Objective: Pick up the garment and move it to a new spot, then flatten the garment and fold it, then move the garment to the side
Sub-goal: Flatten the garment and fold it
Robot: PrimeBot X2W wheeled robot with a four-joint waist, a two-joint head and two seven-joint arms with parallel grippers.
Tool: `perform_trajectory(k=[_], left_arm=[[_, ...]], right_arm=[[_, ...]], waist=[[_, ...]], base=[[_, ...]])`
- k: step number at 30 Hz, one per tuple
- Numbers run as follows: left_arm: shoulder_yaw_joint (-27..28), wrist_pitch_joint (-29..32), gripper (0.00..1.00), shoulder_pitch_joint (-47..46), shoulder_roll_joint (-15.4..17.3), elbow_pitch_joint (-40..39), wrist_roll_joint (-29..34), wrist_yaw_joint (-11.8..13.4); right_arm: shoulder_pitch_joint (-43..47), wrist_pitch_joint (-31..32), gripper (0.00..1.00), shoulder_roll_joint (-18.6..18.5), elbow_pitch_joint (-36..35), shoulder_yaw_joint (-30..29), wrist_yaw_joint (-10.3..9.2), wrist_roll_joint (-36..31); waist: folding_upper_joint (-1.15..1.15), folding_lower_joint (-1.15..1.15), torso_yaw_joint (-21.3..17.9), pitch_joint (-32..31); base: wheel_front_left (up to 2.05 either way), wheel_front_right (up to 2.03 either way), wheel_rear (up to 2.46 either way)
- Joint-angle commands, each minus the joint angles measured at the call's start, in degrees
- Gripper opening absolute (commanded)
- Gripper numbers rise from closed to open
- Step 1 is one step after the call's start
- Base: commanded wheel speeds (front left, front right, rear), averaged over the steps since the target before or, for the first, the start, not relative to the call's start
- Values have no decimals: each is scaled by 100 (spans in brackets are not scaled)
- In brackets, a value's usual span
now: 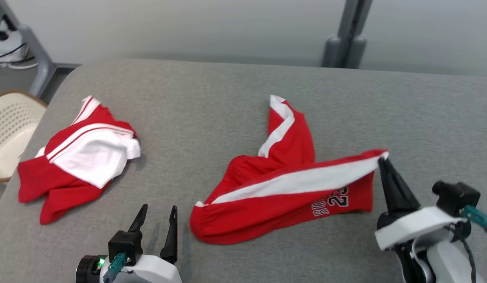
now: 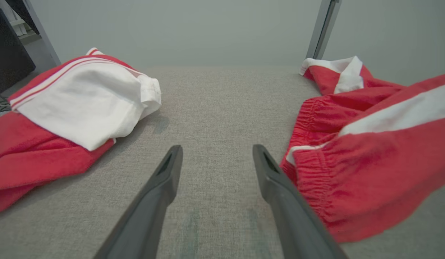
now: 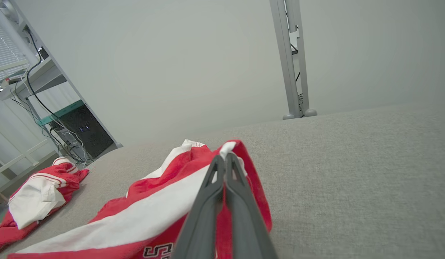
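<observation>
Head view is showing right end effector (image 1: pixel 382 159) pinching the shorts (image 1: pixel 283 196) corner, left end effector (image 1: pixel 159 207) spread; slow lifting is seeming safest.

Red fabric shorts (image 1: pixel 267 212) with a broad white side stripe and white, dark-edged lettering. At nine o'clock, crumpled red-and-white fabric garment (image 1: pixel 90 157), thin red lines on white trim. Mottled grey woven counter (image 1: pixel 212 98) underneath.
</observation>
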Motion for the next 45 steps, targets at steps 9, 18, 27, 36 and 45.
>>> perform_trajectory(k=[9, 18, 27, 36, 45], left_arm=[[24, 0, 100, 178, 23, 84, -49, -7], [46, 0, 100, 351, 21, 169, -60, -18], [232, 0, 100, 559, 21, 0, -73, 11], [354, 0, 100, 814, 24, -305, -77, 118], [351, 0, 100, 998, 19, -510, 15, 110]], right_arm=[[915, 0, 0, -147, 128, 315, 1, 267], [957, 0, 100, 144, 454, -99, 1, -228], [1181, 0, 100, 445, -515, -880, 1, -1568], [1539, 0, 100, 517, -634, -955, 1, -2010], [1664, 1, 100, 520, -562, -867, 1, -2012]], waist=[[0, 0, -672, -430], [0, 0, -664, -653], [0, 0, -776, -818], [0, 0, -885, -930], [0, 0, -871, -985]], base=[[0, 0, 0], [0, 0, 0], [0, 0, 0], [0, 0, 0], [0, 0, 0]])
